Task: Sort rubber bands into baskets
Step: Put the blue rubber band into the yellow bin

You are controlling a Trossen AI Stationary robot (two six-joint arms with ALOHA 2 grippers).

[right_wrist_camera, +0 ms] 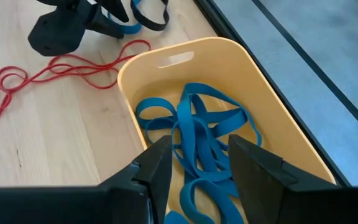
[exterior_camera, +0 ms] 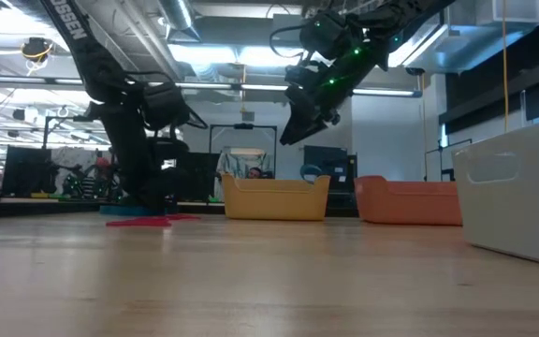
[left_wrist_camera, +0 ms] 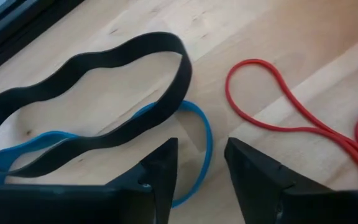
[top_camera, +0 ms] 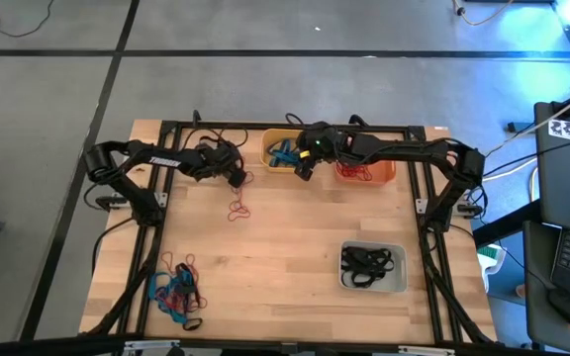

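My left gripper (top_camera: 237, 180) is open, low over the table's far left part. Its fingertips (left_wrist_camera: 201, 165) stand on either side of the end of a blue rubber band (left_wrist_camera: 205, 134), which lies flat under a black band (left_wrist_camera: 182, 74). Red bands (left_wrist_camera: 253, 61) lie beside them, also visible in the high view (top_camera: 237, 208). My right gripper (top_camera: 305, 170) is open and empty, above the yellow basket (right_wrist_camera: 166, 53), which holds several blue bands (right_wrist_camera: 194, 130). The orange basket (top_camera: 389, 173) holds red bands. The grey basket (top_camera: 399, 282) holds black bands.
A mixed pile of blue, red and black bands (top_camera: 176, 292) lies at the table's near left corner. The yellow and orange baskets stand side by side at the far edge, the grey one near right. Bare wood lies in the middle. A black frame rims the table.
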